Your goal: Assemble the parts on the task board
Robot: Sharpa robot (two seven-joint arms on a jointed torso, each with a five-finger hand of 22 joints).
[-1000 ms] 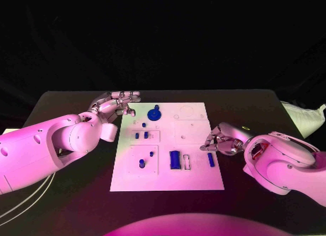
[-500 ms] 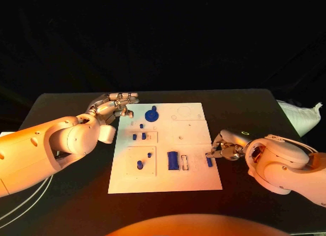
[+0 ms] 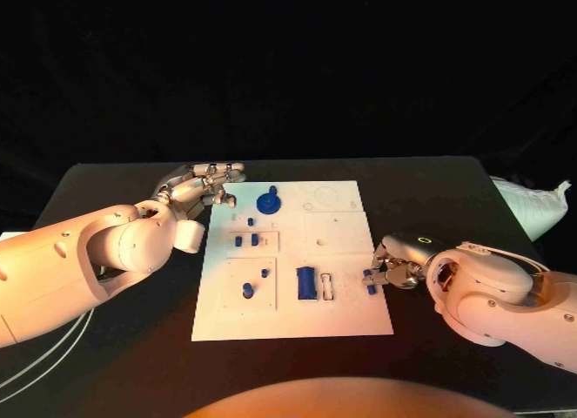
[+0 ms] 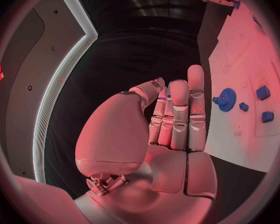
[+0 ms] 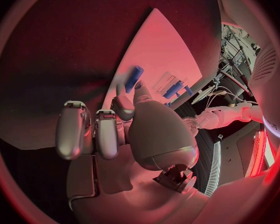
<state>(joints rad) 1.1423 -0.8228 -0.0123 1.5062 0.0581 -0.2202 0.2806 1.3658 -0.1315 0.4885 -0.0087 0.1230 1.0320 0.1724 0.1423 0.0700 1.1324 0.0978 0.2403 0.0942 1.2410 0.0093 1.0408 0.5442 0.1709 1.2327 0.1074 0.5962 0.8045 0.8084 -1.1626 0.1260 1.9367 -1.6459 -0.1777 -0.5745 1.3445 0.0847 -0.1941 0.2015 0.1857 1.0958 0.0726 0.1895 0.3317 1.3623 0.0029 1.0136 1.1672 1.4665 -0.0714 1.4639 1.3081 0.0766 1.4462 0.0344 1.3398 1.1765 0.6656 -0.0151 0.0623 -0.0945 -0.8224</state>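
The white task board (image 3: 345,318) lies mid-table. On it I see a blue gear (image 3: 271,203), small blue pieces (image 3: 247,239), a blue peg (image 3: 250,290), a blue block (image 3: 308,283) and a thin blue bar (image 3: 368,280) near the right edge. My right hand (image 3: 395,263) sits at that edge with its fingertips at the bar. In the right wrist view the bar (image 5: 134,78) lies just past the thumb (image 5: 122,104); whether it is pinched I cannot tell. My left hand (image 3: 203,185) hovers off the board's far left corner, fingers (image 4: 180,114) straight, holding nothing.
A white bag (image 3: 529,205) lies at the table's right edge. Pale cables (image 3: 24,366) run past the left arm. The left wrist view shows the gear (image 4: 226,99) and the board (image 4: 239,59) beside the hand.
My right hand has slid along the board's right edge toward me, and its fingertips are now at the thin blue bar. The left hand has stayed where it was.
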